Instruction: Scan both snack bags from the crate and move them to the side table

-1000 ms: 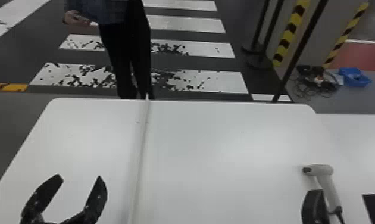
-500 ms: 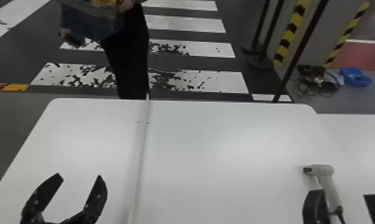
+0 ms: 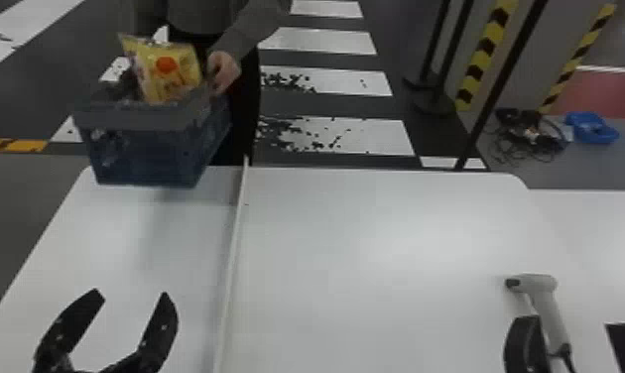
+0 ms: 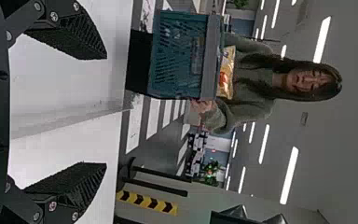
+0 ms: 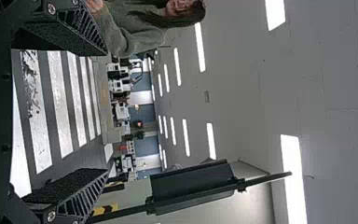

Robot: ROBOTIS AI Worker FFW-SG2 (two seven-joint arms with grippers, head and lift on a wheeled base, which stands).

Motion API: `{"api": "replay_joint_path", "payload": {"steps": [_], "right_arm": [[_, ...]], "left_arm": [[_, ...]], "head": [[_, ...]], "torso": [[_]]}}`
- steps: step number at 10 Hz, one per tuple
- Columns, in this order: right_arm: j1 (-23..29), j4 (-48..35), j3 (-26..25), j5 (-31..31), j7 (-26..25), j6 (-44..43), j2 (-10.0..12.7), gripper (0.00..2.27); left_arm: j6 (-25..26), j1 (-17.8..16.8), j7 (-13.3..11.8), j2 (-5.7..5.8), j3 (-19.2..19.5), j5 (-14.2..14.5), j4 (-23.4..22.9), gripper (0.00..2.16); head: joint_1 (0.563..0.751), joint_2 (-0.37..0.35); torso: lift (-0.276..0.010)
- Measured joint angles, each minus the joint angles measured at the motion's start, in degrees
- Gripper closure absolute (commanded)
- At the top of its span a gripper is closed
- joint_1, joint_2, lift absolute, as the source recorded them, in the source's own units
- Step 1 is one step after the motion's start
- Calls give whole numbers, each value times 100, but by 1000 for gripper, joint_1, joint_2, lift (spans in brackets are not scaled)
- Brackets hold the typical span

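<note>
One yellow snack bag with a red mark stands tilted in the blue crate, its upper part above the rim (ten o'clock; all hours refer to the head view). The contents beside it are too dark to identify. A person's hand is at the crate's rim, and the crate's base overlaps the far edge of the white desk; whether the two touch cannot be told. A thin pale strip runs from the far edge towards the near side. Left end effector: eight o'clock, over the desk, fingers spread apart. Right end effector: four o'clock, fingers likewise apart. The scanner lies on the desk, also at four o'clock, its handle seen between those fingers; they are not touching it.
</note>
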Motion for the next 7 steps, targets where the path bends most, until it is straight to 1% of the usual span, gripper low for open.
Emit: {"api": "replay_joint_path", "payload": {"steps": [7], "right_arm": [[8,9,0,0,0,0,0,103]], "left_arm": [[-140,-9,1,0,-3,1,49,191]], "head": [[695,-80]], "torso": [[-95]]}}
